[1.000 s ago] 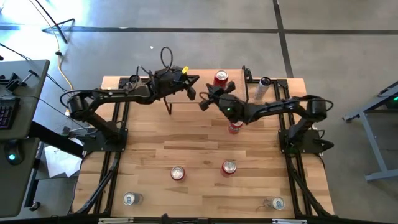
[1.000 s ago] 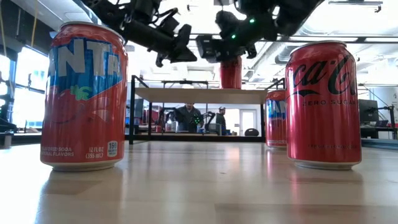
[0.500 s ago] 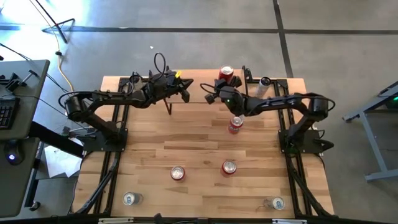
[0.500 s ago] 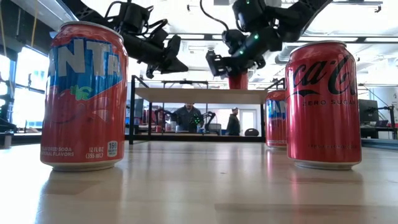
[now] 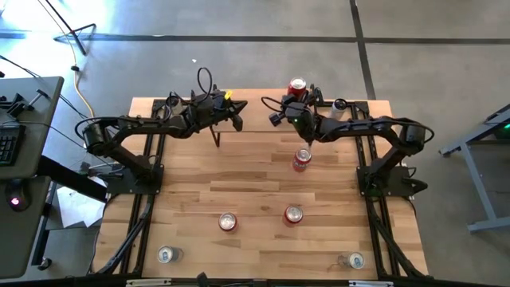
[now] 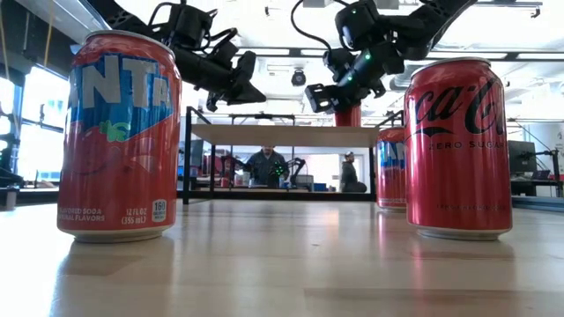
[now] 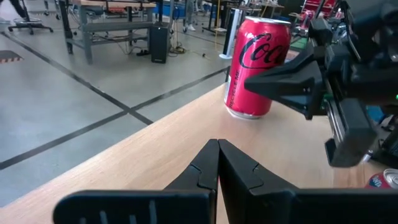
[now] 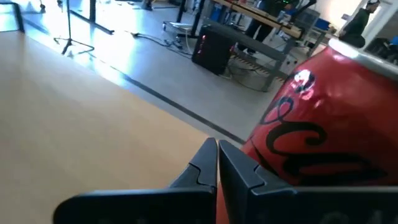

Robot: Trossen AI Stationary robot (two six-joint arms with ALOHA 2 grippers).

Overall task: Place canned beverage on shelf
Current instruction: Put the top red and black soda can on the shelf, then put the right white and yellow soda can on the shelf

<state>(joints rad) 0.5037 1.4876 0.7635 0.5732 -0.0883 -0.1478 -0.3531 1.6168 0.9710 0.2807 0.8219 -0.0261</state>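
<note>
Overhead looks straight down; low camera sits level, below the shelf [image 6: 282, 134].

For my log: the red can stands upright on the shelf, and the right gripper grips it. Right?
No. The red can stands upright on the shelf, but the right gripper is shut beside it, not gripping it; the right wrist view shows this.

Readable markings. The left can [image 6: 118, 136] in the low view bears large white letters "NTA" on a blue band and, near its base, small print "12 FL OZ (355 mL)" with a "180" badge. The right can [image 6: 456, 145], at 3 o'clock of it, reads "Coca-Cola ZERO SUGAR". The can on the shelf [image 7: 255, 66] shows the script "Coc".
</note>
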